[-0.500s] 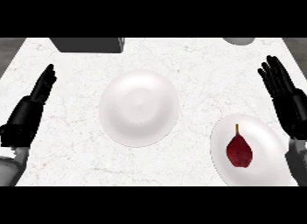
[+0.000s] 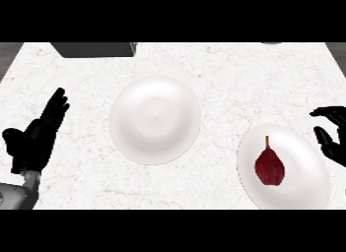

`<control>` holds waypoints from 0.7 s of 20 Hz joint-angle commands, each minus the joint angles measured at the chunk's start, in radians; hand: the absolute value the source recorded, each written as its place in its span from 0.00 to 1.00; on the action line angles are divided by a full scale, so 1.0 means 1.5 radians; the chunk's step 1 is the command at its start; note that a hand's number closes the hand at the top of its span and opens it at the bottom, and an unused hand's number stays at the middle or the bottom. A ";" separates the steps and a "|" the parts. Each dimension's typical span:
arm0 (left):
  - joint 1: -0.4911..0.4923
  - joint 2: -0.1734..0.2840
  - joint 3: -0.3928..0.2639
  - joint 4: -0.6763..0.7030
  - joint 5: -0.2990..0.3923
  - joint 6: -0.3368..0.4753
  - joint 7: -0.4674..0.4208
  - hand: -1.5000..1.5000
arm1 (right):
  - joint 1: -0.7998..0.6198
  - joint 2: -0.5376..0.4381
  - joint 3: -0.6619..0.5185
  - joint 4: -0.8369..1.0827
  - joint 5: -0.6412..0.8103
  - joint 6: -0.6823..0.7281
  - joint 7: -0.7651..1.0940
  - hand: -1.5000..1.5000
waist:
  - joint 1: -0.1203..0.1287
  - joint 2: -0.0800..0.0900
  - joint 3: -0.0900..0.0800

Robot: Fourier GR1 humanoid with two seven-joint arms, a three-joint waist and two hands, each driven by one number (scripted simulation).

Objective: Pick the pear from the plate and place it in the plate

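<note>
A dark red pear (image 2: 270, 166) with a thin stem lies on a white plate (image 2: 300, 189) at the lower right of the counter. A second white plate (image 2: 154, 119), bare, sits at the counter's middle. My right hand (image 2: 340, 141) hovers at the right rim of the pear's plate, its fingers bent inward toward the fruit but holding nothing. My left hand (image 2: 37, 134) rests open at the left edge, fingers pointing up, well apart from both plates.
A dark grey box (image 2: 95, 48) stands at the back left of the white marble counter (image 2: 256, 83). A small light grey object (image 2: 271, 43) peeks in at the back right edge.
My right hand has dropped lower and turned inward toward the pear's plate, its fingers now bent. The view has barely shifted. The left hand has turned, its thumb now spread out.
</note>
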 commanded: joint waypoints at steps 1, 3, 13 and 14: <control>-0.006 -0.020 0.006 0.015 0.034 -0.008 0.038 0.50 | 0.037 0.081 -0.071 0.111 -0.105 0.043 -0.112 0.00 | 0.001 0.002 0.006; 0.007 -0.012 0.011 0.010 0.051 -0.037 0.032 0.50 | 0.047 0.073 -0.052 0.196 -0.077 0.145 -0.204 0.00 | 0.023 0.000 0.004; -0.040 -0.029 0.019 0.065 0.041 -0.061 0.047 0.50 | -0.007 -0.029 0.033 0.410 0.192 0.154 -0.455 0.00 | 0.022 -0.006 0.001; -0.054 -0.037 0.025 0.072 0.034 -0.046 0.048 0.50 | -0.008 -0.062 0.028 0.425 0.200 0.158 -0.459 0.00 | 0.019 -0.006 0.000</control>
